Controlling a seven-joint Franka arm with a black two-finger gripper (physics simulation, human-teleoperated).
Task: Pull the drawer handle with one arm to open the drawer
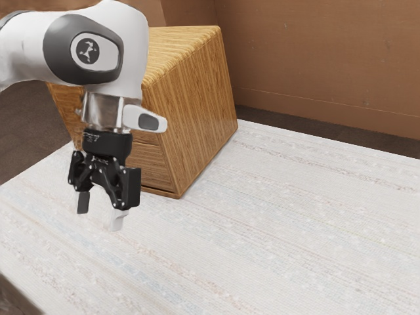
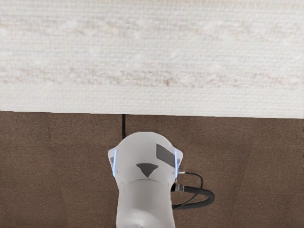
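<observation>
My gripper (image 1: 100, 210) hangs pointing down over the white, woven-textured table (image 1: 295, 216). Its 2 fingers are spread apart with nothing between them. The wooden drawer cabinet (image 1: 190, 85) stands on the table just behind my hand. My arm covers most of the drawer front (image 1: 152, 164), so I cannot make out the handle. In the wrist view, the table meets a brown floor (image 2: 47, 166), where my white base (image 2: 142, 190) stands with a black cable (image 2: 199, 194) beside it.
</observation>
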